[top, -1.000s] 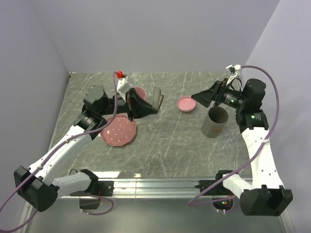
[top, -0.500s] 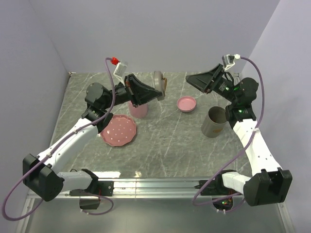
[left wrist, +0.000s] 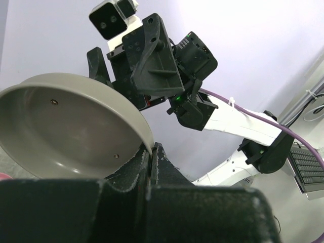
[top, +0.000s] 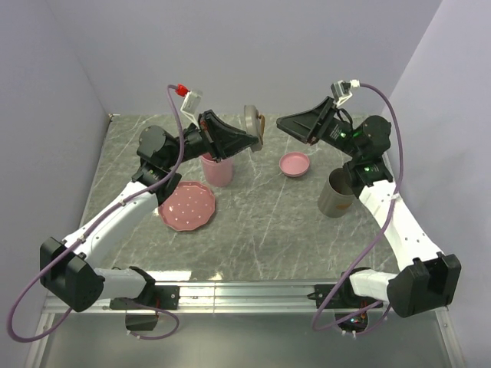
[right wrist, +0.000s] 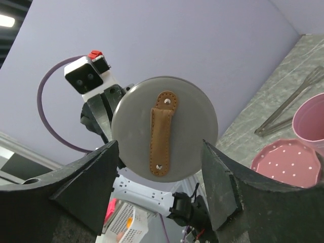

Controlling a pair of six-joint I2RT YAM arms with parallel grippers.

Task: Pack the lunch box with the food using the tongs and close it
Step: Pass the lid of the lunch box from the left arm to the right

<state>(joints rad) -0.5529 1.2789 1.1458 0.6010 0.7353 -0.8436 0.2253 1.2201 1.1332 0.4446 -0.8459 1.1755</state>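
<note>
Grey lid [right wrist: 195, 126], brown strap [right wrist: 161, 132] outward, is clamped at its rim by the left gripper [left wrist: 152, 162] and held aloft, the right gripper [top: 282, 124] spread and empty facing it; tongs [right wrist: 286, 109] lie on the table [right wrist: 309, 55] beside the pink cup [right wrist: 310, 121].

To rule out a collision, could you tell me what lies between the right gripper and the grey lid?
Nothing: the top view shows a bare gap between the right gripper and the grey lid; the right wrist view sees it unobstructed.
</note>
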